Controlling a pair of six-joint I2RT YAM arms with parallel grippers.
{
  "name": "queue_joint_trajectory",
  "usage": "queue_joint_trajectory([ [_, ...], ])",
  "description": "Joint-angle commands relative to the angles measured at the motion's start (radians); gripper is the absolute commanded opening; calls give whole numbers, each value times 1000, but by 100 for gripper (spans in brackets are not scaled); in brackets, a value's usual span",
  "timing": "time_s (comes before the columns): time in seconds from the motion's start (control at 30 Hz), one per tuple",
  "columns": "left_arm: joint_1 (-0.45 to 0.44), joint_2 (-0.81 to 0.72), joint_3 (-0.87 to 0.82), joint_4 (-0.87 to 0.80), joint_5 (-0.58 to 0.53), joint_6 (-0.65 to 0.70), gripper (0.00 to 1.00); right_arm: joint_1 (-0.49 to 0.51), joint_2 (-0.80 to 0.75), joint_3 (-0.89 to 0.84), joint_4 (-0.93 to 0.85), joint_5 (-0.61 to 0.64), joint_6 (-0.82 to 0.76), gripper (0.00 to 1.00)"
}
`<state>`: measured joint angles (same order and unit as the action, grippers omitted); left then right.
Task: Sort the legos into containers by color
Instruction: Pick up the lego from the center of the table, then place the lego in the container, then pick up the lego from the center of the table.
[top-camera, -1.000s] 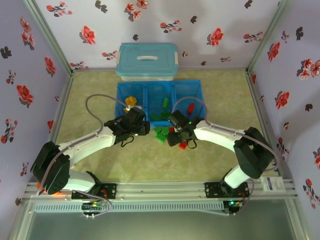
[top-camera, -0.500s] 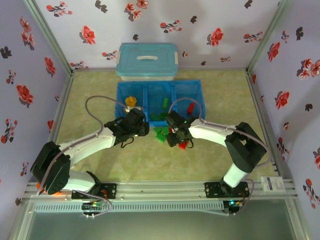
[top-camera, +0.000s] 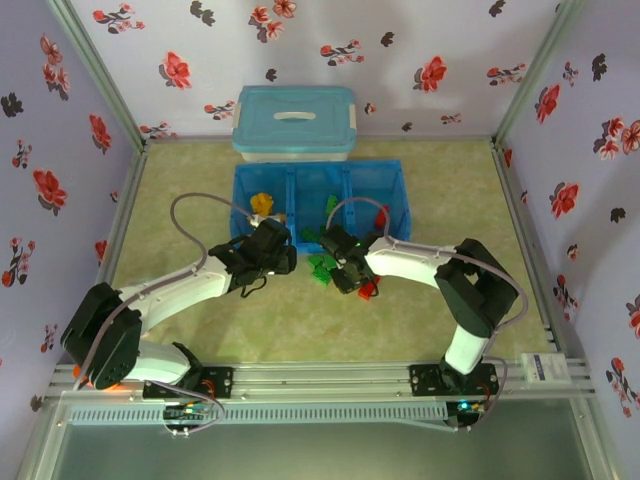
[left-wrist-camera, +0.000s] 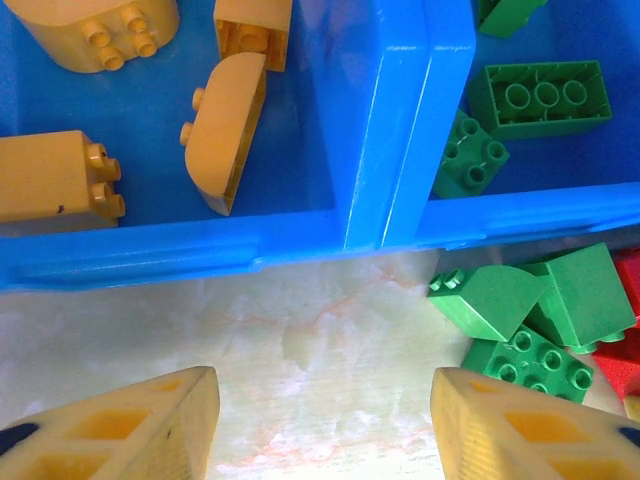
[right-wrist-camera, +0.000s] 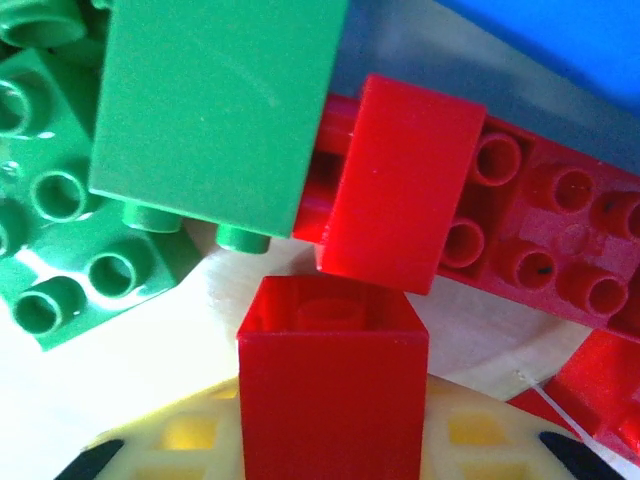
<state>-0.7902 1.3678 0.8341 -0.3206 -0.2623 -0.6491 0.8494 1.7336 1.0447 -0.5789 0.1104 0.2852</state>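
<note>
Closing over the last second, the right jaws now clamp a small red brick (right-wrist-camera: 330, 380) at the near edge of the loose pile (they stood wide apart a moment ago), and the right arm (top-camera: 430, 262) has swung leftward to reach it. Whether the brick has left the surface I cannot tell. Its neighbours crowd it: a second red brick (right-wrist-camera: 400, 180) just beyond, a red studded plate (right-wrist-camera: 545, 250) to the right, and a tall green brick (right-wrist-camera: 215, 110) and a green plate (right-wrist-camera: 60, 260) to the left.

So a pick has begun. By colour, I judge it belongs in the right compartment (top-camera: 390, 185), where a red piece (top-camera: 381, 215) already lies.

The left jaws stand open with nothing between them, over bare surface (left-wrist-camera: 300, 330) just short of the blue tray (left-wrist-camera: 400, 130), having narrowed only slightly. Beyond them, yellow bricks (left-wrist-camera: 225, 130) lie in the left compartment (left-wrist-camera: 300, 100) and green bricks (left-wrist-camera: 540, 95) in the middle one. Loose green bricks (left-wrist-camera: 500, 300) wait outside the tray. Farthest back sits the lidded storage box (top-camera: 295, 120).
</note>
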Motion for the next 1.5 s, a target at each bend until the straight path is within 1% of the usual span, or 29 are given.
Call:
queue_joint_trajectory([
  [0.0,-14,-25,-21,54,-10,12,58,7,-51,31,-43,34,-5,27],
  [0.1,-42,-73,-62,145,1,35,59,-3,-113,50,-44,34,-14,26],
  [0.17,-50,-84,-72,163,1,33,59,-24,-155,71,-49,51,-29,26],
  [0.33,-65,-75,-72,150,-2,22,58,-174,-218,149,-60,18,-44,28],
  [0.43,-80,-84,-80,149,-15,14,58,-231,-201,207,-69,16,-65,31],
  [0.6,-99,-86,-95,154,-22,-11,58,-312,-110,292,-68,-30,-62,35],
  [0.63,-104,-83,-96,154,-21,-18,58,-321,-88,308,-68,-22,-60,39],
  [0.67,-112,-77,-97,155,-22,-24,58,-326,-71,326,-70,-9,-60,50],
  [0.7,-118,-73,-98,157,-21,-29,58,-326,-54,343,-77,5,-59,68],
  [0.73,-123,-66,-98,158,-22,-31,58,-326,-43,362,-90,18,-54,80],
  [0.77,-130,-60,-98,159,-22,-33,58,-326,-40,370,-94,14,-48,85],
  [0.83,-136,-50,-96,160,-22,-37,59,-323,-65,355,-72,10,-33,90],
  [0.93,-142,-31,-87,163,-18,-41,60,-322,-129,306,-27,8,-20,93],
  [1.07,-147,24,-68,180,4,-49,64,-322,-210,238,-8,-6,-11,93],
  [1.27,-164,145,-12,197,49,-58,65,-322,-321,101,36,-25,25,94],
  [1.3,-169,162,-4,198,50,-63,66,-322,-334,79,43,-26,30,94],
  [1.33,-174,182,7,199,50,-67,71,-322,-347,55,53,-28,34,94],
  [1.37,-177,202,19,200,52,-72,74,-322,-358,36,58,-29,38,94],
  [1.47,-185,253,58,193,54,-65,77,-322,-379,-6,68,-27,47,94],
])
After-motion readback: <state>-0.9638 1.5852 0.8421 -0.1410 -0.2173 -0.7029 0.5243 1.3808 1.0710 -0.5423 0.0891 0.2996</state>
